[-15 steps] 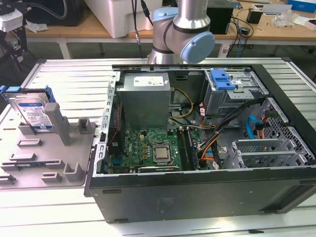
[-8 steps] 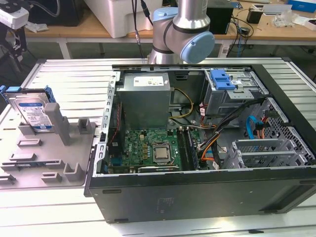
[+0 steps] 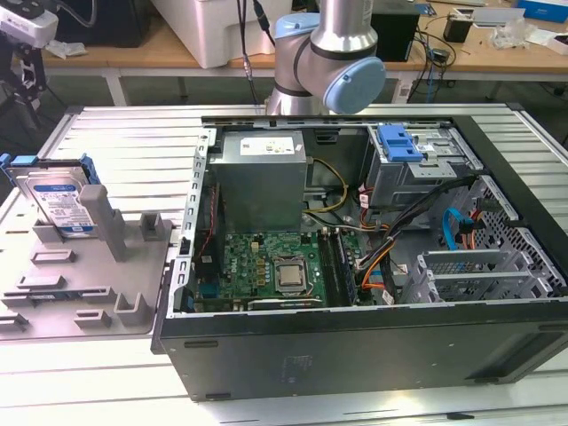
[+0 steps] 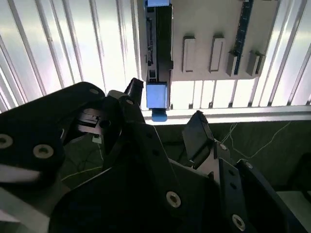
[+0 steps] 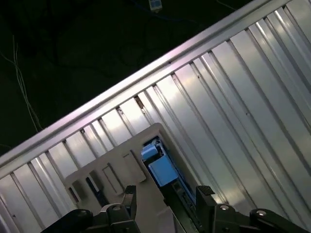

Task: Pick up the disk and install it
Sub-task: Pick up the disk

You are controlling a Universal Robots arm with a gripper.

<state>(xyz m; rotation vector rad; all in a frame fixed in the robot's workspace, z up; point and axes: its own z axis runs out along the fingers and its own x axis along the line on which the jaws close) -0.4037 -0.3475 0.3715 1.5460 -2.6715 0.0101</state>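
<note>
The disk (image 3: 60, 202), silver with a white-and-blue label and a blue carrier rail, leans upright in a slot of the grey holder (image 3: 98, 275) on the exterior view's left. My gripper (image 3: 27, 71) hangs well above it and apart from it. Both wrist views show the disk edge-on beyond the fingertips, with its blue rail end (image 4: 156, 95) (image 5: 163, 171) lined up with the gap. The gripper (image 4: 165, 104) (image 5: 166, 191) is open with nothing between its fingers.
An open computer case (image 3: 355, 364) lies on the ribbed metal table (image 3: 133, 142), to the right of the holder. Inside are a motherboard (image 3: 275, 271), a power supply (image 3: 262, 173), cables, and a metal drive cage (image 3: 422, 173) topped by a blue latch bracket (image 3: 399, 142).
</note>
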